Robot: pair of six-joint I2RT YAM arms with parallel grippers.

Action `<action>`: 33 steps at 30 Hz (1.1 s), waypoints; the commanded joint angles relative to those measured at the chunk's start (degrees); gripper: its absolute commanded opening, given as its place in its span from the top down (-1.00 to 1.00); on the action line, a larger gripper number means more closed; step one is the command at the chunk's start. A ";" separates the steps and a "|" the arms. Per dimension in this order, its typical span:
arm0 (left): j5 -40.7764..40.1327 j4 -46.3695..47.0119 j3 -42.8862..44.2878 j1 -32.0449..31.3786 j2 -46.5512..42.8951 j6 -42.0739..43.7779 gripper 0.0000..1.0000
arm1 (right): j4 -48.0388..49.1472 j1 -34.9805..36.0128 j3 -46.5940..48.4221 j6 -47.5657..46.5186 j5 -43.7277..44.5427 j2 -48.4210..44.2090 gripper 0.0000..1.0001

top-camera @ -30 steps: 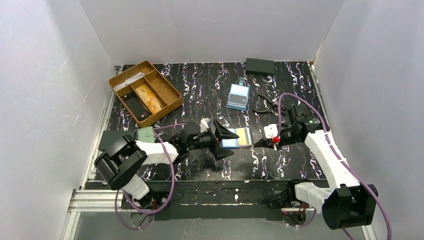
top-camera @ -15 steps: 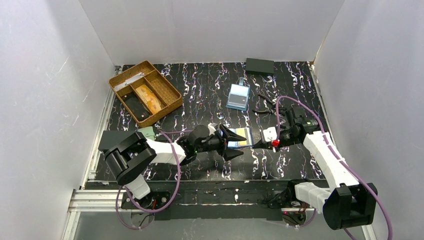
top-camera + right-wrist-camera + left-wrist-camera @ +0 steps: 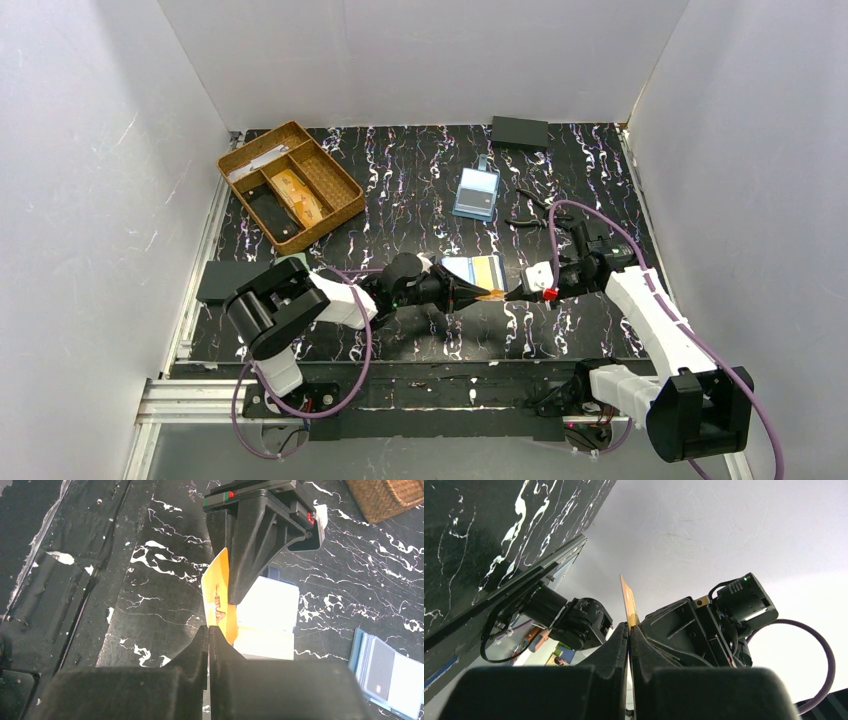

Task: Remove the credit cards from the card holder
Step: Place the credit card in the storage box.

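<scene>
An orange credit card (image 3: 491, 295) is held on edge well above the table, pinched from both sides. My left gripper (image 3: 479, 295) is shut on its left end and my right gripper (image 3: 504, 295) on its right end. The right wrist view shows the orange card (image 3: 219, 597) rising from my right gripper (image 3: 208, 629), with the left fingers (image 3: 244, 575) clamped on its far edge. From the left wrist the card (image 3: 628, 605) appears edge-on above my left gripper (image 3: 629, 630). The card holder (image 3: 478, 268) lies open on the table behind them, with pale and yellow cards in its slots (image 3: 265, 617).
A woven basket (image 3: 290, 185) with dividers stands at the back left. A light blue clear case (image 3: 476, 192) lies mid-back, a black box (image 3: 519, 131) sits by the rear wall, and a small black tool (image 3: 530, 210) is right of the case. A flat black rectangle (image 3: 228, 280) lies at the left edge.
My left gripper moved right from beside the card holder and went from wide open to shut on the orange card. The right gripper shifted slightly down and to the front and stayed shut.
</scene>
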 commanded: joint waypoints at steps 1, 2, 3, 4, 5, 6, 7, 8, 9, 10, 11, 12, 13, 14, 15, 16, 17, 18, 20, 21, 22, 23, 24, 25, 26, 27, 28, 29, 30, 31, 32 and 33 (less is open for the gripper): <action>-0.13 12.88 1.57 -0.31 2.04 -2.48 1.00 | -3.59 1.15 -1.47 -2.82 -2.51 -1.18 0.90; -0.38 14.65 1.41 -0.29 2.61 -2.70 1.00 | -3.55 1.15 -1.60 -2.89 -2.28 -1.34 0.85; -0.69 16.23 1.20 -0.29 3.09 -2.78 1.00 | -3.47 1.15 -1.70 -2.86 -2.13 -1.41 0.75; -1.15 17.85 0.94 -0.30 3.51 -2.75 1.00 | -3.35 1.15 -1.79 -2.78 -1.99 -1.47 0.55; -1.67 19.29 0.68 -0.25 3.76 -2.47 1.00 | -3.33 1.15 -1.84 -2.75 -1.96 -1.57 0.32; -2.11 20.65 0.41 -0.17 3.94 -1.78 1.00 | -3.48 1.15 -1.73 -2.63 -1.99 -1.69 0.07; -2.35 21.69 0.19 0.00 4.03 -0.76 1.00 | -3.85 1.15 -1.46 -2.12 -2.19 -1.78 -0.19; -2.46 22.15 0.01 0.22 3.98 0.59 1.00 | -4.24 1.12 -0.96 -0.96 -2.51 -1.88 -0.40; -2.36 22.13 -0.16 0.57 3.70 2.58 1.00 | -4.64 1.05 -0.25 0.99 -2.85 -2.06 -0.60; -2.05 21.48 -0.40 0.98 3.18 5.03 1.00 | -4.88 0.92 0.80 3.17 -3.30 -2.30 -0.75; -1.90 20.54 -0.88 1.40 2.46 7.87 1.00 | -5.02 0.62 1.67 5.49 -3.66 -2.61 -0.85; -1.72 19.29 -1.42 1.94 1.58 11.44 1.00 | -5.02 0.13 2.41 7.56 -3.98 -2.93 -0.92; -1.33 17.40 -1.86 2.58 0.39 16.11 1.00 | -4.80 -0.51 3.53 9.85 -4.31 -3.19 -0.96; -0.85 14.59 -2.25 3.11 -1.78 21.63 1.00 | -3.85 -1.26 4.56 13.35 -4.73 -3.44 -0.97; -0.24 10.31 -2.41 3.41 -4.34 28.08 1.00 | -2.01 -1.97 5.27 18.16 -5.11 -3.69 -0.97; 0.38 4.61 -2.11 3.55 -7.18 35.42 1.00 | 0.32 -2.71 5.83 23.69 -5.42 -4.02 -0.97; 0.64 -2.71 -1.31 3.46 -10.57 43.47 1.00 | 2.73 -3.38 6.18 28.97 -5.74 -4.37 -0.97; 0.32 -10.07 -0.04 3.06 -13.79 51.38 1.00 | 5.06 -3.98 6.26 33.41 -6.03 -4.66 -0.97; -0.91 -18.23 0.77 1.90 -20.00 65.90 1.00 | 10.17 -4.79 5.43 42.17 -6.62 -4.87 -0.97; -0.86 -19.21 0.19 1.57 -22.59 71.61 1.00 | 12.85 -5.07 4.58 46.11 -7.04 -4.89 -0.97; -0.51 -19.58 -0.53 1.48 -24.89 75.35 1.00 | 15.67 -5.29 3.59 49.77 -7.63 -4.83 -0.96; -0.02 -19.91 -1.13 1.42 -26.76 78.52 1.00 | 18.61 -5.47 2.63 53.27 -8.44 -4.66 -0.96; 0.43 -20.22 -1.75 1.41 -28.33 81.22 1.00 | 21.29 -5.65 1.72 56.73 -9.62 -4.42 -0.96; 0.62 -20.48 -2.28 1.45 -29.66 83.07 1.00 | 23.83 -5.80 0.89 60.75 -11.04 -4.19 -0.96; 0.79 -20.60 -2.71 1.42 -30.69 84.41 1.00 | 26.55 -5.88 0.05 64.80 -12.47 -4.00 -0.96; 0.97 -20.63 -2.99 1.42 -31.49 85.38 1.00 | 30.07 -5.89 -0.90 69.26 -13.98 -3.84 -0.96; 0.92 -20.62 -3.12 1.45 -32.01 85.92 1.00 | 34.10 -5.89 -2.08 73.93 -15.47 -3.72 -0.96; 0.65 -20.60 -3.18 1.46 -32.34 86.18 1.00 | 38.88 -5.86 -3.63 79.00 -17.05 -3.61 -0.96; 0.30 -20.59 -3.08 1.46 -32.48 86.33 1.00 | 43.83 -5.75 -5.20 83.97 -18.34 -3.46 -0.96; -0.08 -20.59 -2.89 1.46 -32.43 86.29 1.00 | 47.57 -5.49 -6.53 87.42 -18.84 -3.33 -0.96; -0.49 -20.59 -2.66 1.45 -32.30 86.09 1.00 | 49.89 -5.05 -7.50 89.22 -18.73 -3.23 -0.96; -0.87 -20.48 -2.36 1.44 -32.19 85.75 1.00 | 50.70 -4.44 -8.00 89.73 -18.38 -3.14 -0.96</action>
